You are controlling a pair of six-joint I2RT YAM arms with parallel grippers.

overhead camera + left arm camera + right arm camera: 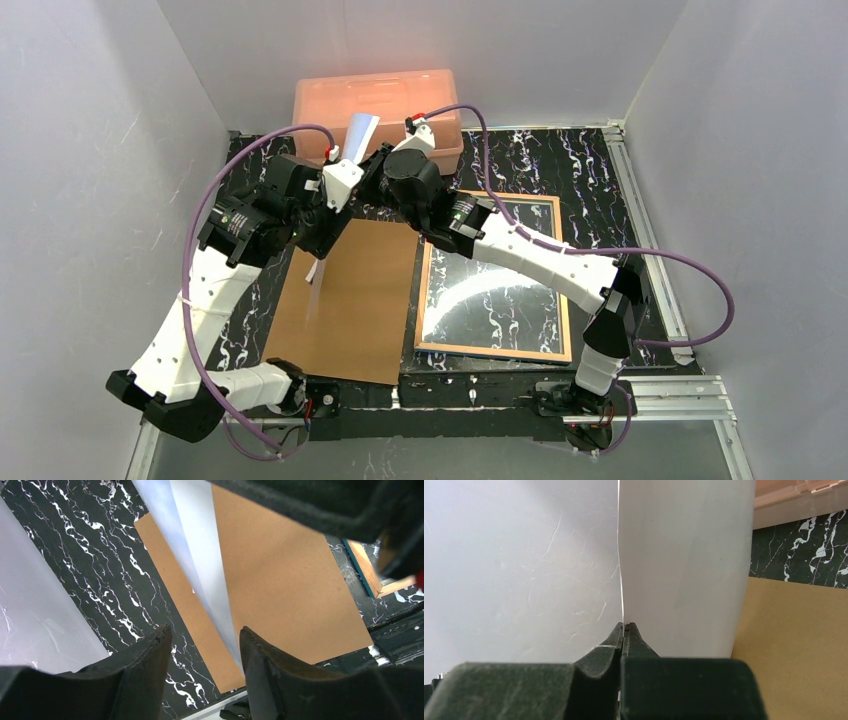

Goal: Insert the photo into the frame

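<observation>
Marbled tabletop (590,170): backing board (350,300) beside frame (490,351), peach box (340,100) behind photo (360,131).

Six things counted on the tabletop (570,165)
One photo (360,130), one frame (493,351), one brown backing board (350,300), one peach plastic box (375,100), and two robot arms: left arm (200,310), right arm (540,260).

White-backed photo (360,131) held upright; wood-edged frame (492,350) lies flat.

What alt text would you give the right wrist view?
The right claw is pinched shut on the edge of the photo, whose plain white side rises above it. To the right show the brown backing board, black marbled table and peach box.
</observation>
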